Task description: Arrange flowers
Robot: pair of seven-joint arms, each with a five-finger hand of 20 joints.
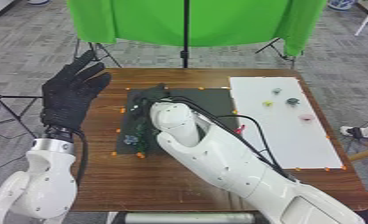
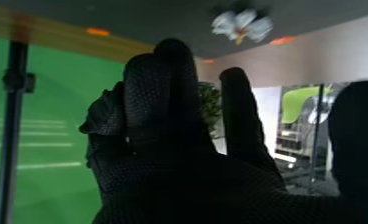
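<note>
Head view: left hand point(image 1: 74, 90), raised at the left side of the table point(image 1: 105, 192), fingers extended, empty. Pink flower point(image 1: 307, 118) and yellow flower point(image 1: 268, 103), which lie apart on the white board point(image 1: 296, 145); blue-grey flower point(image 1: 131, 140), on the dark mat point(image 1: 218, 103).

Right wrist view: right hand point(image 2: 189, 175), fingers nearly straight, no grasp visible; white flower point(image 2: 243, 26), beyond the fingertips and apart from them.

Step in hand: probably positioning for a pick (placement is also possible). Next move: likely lower, then close gently on one stem.
</note>
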